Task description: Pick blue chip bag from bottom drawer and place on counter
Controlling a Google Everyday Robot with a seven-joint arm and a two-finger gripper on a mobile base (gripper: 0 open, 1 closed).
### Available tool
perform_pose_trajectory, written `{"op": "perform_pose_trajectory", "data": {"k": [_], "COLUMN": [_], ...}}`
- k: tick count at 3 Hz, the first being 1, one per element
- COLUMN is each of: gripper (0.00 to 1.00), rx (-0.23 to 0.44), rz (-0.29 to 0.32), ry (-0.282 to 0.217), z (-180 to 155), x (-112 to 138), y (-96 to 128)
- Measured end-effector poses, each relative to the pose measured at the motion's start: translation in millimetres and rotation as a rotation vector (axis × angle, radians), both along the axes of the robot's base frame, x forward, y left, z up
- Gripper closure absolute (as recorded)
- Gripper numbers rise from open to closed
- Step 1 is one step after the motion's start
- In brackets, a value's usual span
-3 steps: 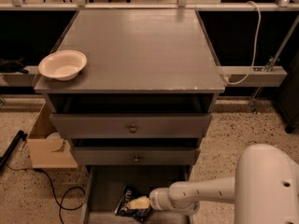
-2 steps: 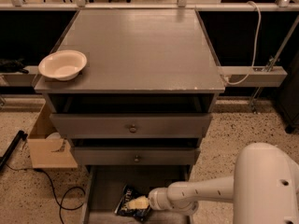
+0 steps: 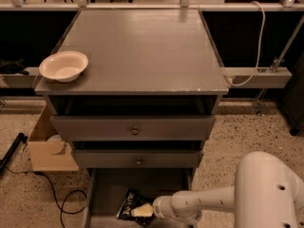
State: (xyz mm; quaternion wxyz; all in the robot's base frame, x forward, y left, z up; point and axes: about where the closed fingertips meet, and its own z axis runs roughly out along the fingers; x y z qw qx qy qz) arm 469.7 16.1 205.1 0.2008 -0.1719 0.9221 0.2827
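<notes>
blue chip bag [image 3: 129,204]: lying on the floor of the bottom drawer [image 3: 107,194], which is pulled out
gripper [image 3: 142,211]: low inside that drawer, tip at the bag's right edge (whether it grips: cannot tell)
worktop [image 3: 142,51]: carries a pale bowl [image 3: 63,65] at its front left corner

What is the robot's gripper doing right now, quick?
Gripper: down in the bottom drawer, right against the blue chip bag; open, closed or holding it cannot be told.
</notes>
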Motion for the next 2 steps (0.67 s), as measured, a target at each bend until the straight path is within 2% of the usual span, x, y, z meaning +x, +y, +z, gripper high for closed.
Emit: {"op": "perform_pose_trajectory", "data": {"k": [2], "gripper": [0.0], "rx": [-0.019], "rz": [-0.036], "ry": [-0.09], "z": [-25.3], "x": [-2.5], "y": [-3.9]}}
